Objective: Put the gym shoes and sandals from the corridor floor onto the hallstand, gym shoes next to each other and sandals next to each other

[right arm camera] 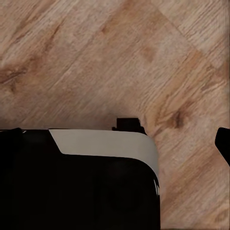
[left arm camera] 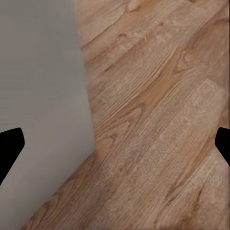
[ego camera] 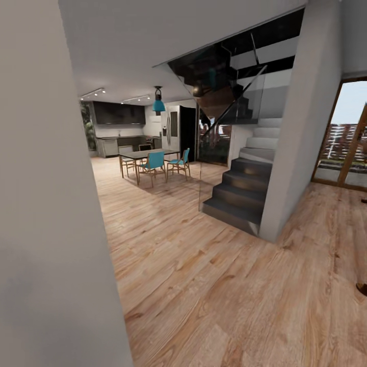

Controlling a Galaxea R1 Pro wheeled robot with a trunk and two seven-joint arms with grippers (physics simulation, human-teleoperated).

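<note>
Wood-plank corridor floor (ego camera: 214,285) beside grey wall (ego camera: 46,229), dark staircase (ego camera: 239,193) beyond; left fingers (left arm camera: 10,143) spread wide, right fingers' (right arm camera: 224,141) state unclear.

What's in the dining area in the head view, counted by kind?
Dining table: 1
Chairs: 4 that I can make out, two of them teal
Teal pendant lamp: 1
Total: 6
</note>
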